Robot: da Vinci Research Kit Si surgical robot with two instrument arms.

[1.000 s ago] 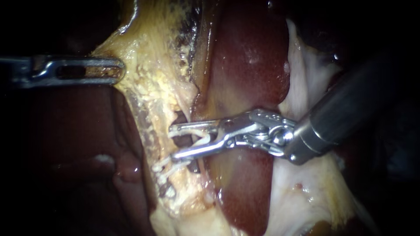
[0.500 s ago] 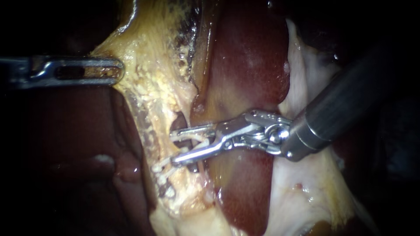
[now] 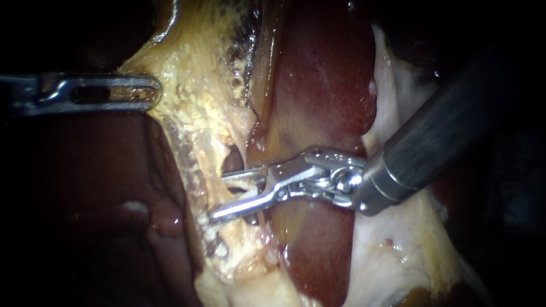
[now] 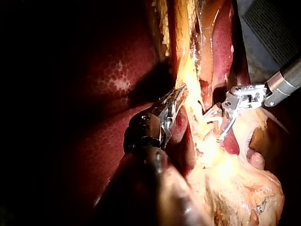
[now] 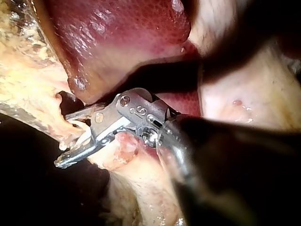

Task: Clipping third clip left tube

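Now close to the squeeze, by the look of it. On the right instrument (image 3: 217, 195): jaws standing apart, yet gripping a white clip (image 5: 82, 133) from both sides, and set astride the tube (image 3: 243, 196), just beside a small dark window in the tissue. Reaches in across the dark red liver (image 3: 324, 85). On the left instrument (image 3: 149, 91): clenched on the edge of the pale yellow tissue (image 3: 199, 113), holding it out sideways, well apart from the clip site. Just under the lower jaw, seemingly on the same strand, whitish seated clips (image 3: 207, 223).

Probably not yet pressed home. Several ways to fail from here. Could catch only a part of the tube, with the jaw tips half hidden against the yellow tissue. Could land on the seated clips and cross them, being so near. Could tear the thin strand through any twist or pull during closing. Could lose the tension with a slip of the left grip, and then fold the tube inside the clip.
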